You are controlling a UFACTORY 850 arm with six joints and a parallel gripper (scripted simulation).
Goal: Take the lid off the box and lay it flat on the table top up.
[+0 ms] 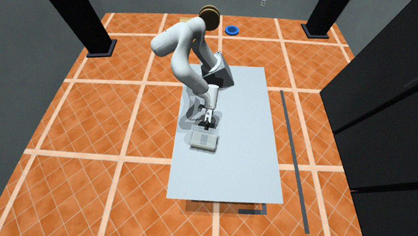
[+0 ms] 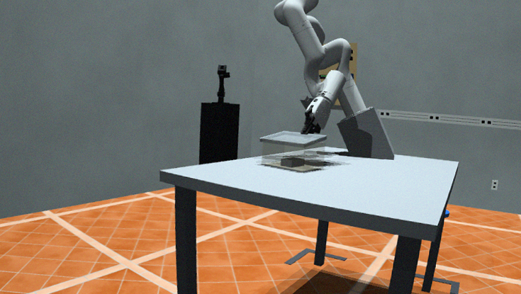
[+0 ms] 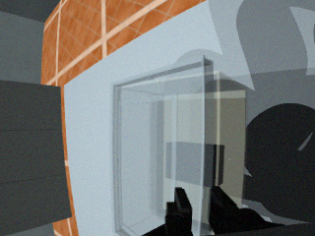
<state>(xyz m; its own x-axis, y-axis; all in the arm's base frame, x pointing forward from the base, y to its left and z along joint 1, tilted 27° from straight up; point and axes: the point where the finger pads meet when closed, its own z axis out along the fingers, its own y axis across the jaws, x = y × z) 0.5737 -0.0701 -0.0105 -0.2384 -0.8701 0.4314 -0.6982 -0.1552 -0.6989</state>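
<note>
A clear box stands on the grey table, a little in front of the arm's base. A small dark block lies on its tan floor. The flat pale lid is level at the top of the box walls; I cannot tell whether it still rests on them. My gripper reaches down from the arm's side and is shut on the lid's near edge, with a dark finger on each face of it.
The arm's grey base sits at the back end of the table. A black pillar with a small black robot arm on top stands behind the table. Black cabinets line the right side. A blue ring lies on the tiled floor.
</note>
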